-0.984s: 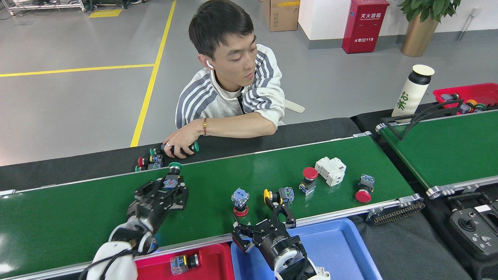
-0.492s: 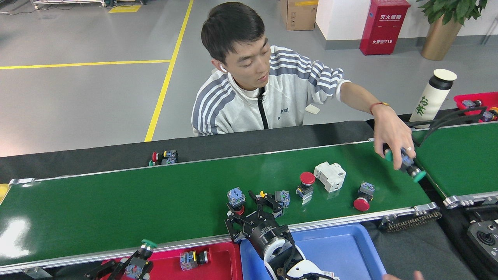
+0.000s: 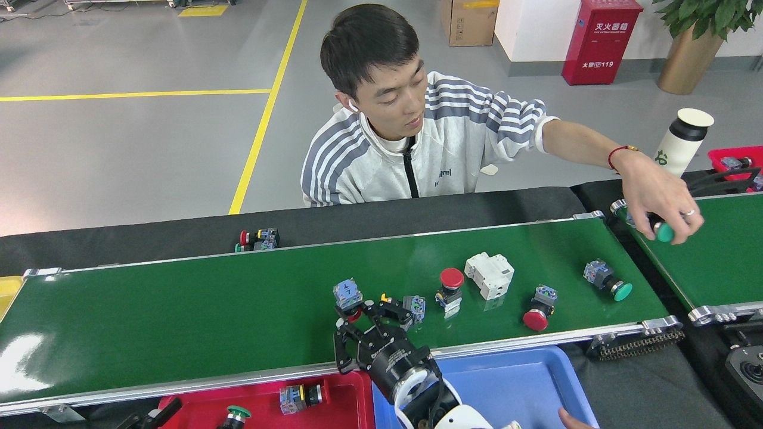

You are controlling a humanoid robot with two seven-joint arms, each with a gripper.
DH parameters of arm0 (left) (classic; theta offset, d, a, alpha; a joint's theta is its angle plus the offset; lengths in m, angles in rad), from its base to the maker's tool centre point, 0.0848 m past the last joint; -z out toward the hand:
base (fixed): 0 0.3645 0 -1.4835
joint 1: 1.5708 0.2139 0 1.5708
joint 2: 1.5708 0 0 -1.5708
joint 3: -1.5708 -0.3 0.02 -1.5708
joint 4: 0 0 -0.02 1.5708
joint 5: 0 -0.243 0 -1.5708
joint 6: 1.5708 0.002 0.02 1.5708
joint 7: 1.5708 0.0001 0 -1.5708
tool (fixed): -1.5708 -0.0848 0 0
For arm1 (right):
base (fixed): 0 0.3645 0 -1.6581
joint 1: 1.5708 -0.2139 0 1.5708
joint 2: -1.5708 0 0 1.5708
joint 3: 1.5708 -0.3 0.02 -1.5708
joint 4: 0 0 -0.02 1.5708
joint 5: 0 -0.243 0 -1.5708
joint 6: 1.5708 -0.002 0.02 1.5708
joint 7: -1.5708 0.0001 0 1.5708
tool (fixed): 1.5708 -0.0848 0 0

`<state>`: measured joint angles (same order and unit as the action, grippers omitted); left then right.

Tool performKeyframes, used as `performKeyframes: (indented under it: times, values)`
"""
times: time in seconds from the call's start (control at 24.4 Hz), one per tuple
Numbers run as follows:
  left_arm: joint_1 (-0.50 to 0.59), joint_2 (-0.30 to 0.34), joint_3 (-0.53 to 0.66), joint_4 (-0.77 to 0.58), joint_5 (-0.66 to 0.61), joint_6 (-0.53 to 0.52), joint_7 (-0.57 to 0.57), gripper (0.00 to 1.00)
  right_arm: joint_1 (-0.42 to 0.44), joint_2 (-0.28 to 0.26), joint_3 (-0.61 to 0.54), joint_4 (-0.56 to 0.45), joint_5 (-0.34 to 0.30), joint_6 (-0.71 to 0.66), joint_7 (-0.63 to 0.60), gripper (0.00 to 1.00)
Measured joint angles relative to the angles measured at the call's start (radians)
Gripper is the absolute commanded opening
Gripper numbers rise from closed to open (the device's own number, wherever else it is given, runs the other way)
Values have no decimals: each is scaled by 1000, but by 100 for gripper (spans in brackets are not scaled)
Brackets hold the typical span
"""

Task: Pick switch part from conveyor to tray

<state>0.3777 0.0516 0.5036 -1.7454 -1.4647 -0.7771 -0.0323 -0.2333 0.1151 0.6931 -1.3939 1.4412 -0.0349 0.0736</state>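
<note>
Since a second ago my left gripper has left the conveyor; its green-capped switch now lies in the red tray. Its jaws are open. My right gripper is closing on the yellow-capped switch part near the belt's front rail.

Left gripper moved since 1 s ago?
Yes. The left gripper was over the conveyor; it has pulled back across the near rail to the tray, at the bottom edge.
</note>
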Motion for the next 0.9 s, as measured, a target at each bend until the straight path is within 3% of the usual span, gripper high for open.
performKeyframes:
  times: [0.04, 0.08, 0.12, 0.16, 0.37, 0.66, 0.78, 0.9]
  values:
    - [-5, -24, 44, 0, 0, 5, 3, 100, 20, -16, 17, -30, 1, -24, 0, 14]
    - [-12, -44, 79, 0, 0, 13, 4, 100, 41, -33, 39, -58, 2, -41, 0, 50]
    - [-18, -58, 104, 1, 0, 37, 2, 100, 57, -48, 61, -82, 3, -58, 0, 94]
    - [-23, -66, 120, 1, 0, 71, -1, 100, 71, -62, 84, -103, 3, -71, 0, 99]
    - [-45, -68, 134, 13, 18, 274, -52, 100, 94, -81, 129, -134, 3, -114, -3, 100]
    - [-48, -68, 136, 18, 51, 320, -84, 100, 123, -88, 115, -175, 1, -129, -5, 100]
    - [-47, -69, 134, 11, 51, 321, -84, 100, 178, -88, 5, -220, -1, -126, -5, 100]
    - [-44, -68, 131, 5, 51, 323, -84, 100, 301, -86, -169, -283, -1, -91, -24, 100]
